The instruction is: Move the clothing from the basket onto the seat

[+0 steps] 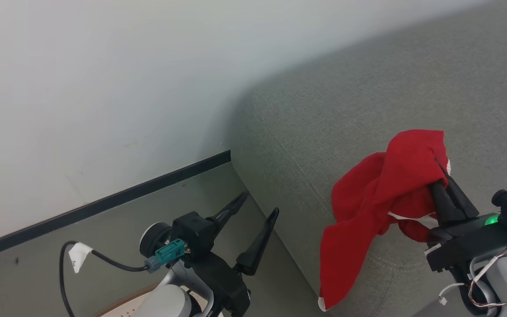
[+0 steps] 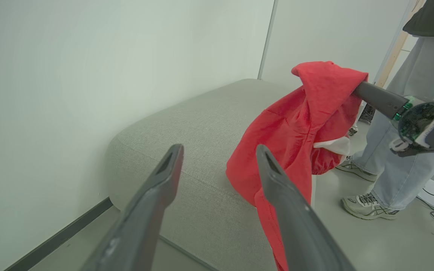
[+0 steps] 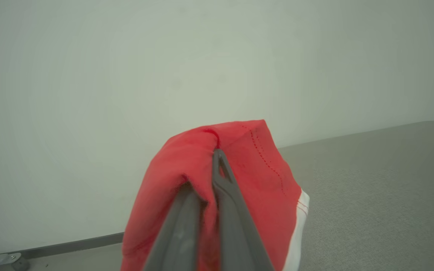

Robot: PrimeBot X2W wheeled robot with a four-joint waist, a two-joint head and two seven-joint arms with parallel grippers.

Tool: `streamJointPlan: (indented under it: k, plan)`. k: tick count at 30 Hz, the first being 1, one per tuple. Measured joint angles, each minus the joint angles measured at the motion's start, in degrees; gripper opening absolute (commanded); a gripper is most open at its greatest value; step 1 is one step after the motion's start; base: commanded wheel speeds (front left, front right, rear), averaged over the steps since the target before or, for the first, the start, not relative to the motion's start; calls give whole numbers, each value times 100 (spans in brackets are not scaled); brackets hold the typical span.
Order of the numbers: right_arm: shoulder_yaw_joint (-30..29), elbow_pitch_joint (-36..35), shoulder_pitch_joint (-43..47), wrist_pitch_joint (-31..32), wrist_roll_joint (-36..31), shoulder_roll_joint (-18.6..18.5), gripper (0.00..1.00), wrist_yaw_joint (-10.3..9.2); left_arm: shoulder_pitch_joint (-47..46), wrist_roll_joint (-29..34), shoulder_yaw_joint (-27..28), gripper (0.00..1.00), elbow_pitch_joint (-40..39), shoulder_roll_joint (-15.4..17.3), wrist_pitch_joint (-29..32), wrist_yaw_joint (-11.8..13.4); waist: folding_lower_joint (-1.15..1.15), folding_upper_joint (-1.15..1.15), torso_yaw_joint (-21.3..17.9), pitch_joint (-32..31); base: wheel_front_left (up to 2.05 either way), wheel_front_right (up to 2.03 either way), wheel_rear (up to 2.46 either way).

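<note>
The right hand [image 1: 440, 174] is clamped tight on a fold of the red garment [image 1: 381, 185], holding it in the air over the front corner of the seat [image 1: 346, 110]. The left hand [image 1: 260, 203] stands wide open and empty beside the seat. The garment hangs with its long axis down, its white-edged tail pointing floorward past the seat's edge. The drop likely goes best if the hand moves further over the cushion and lowers before opening. Otherwise the garment may slide off.
</note>
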Motion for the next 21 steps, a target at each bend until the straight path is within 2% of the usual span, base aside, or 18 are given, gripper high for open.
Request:
streamJointPlan:
  k: [11, 21]
  plan:
    - [-445, -169, 171, 0, -36, -99, 0, 34, -23, 85, -97, 100, 11, -57, -1, -8, 0, 0, -102, 74, 0, 0, 0]
    - [-1184, -279, -358, -1, -33, -526, 0, 192, -33, 104, -148, 100, -124, -62, 7, -7, 0, 0, 46, 289, 0, 0, 0]
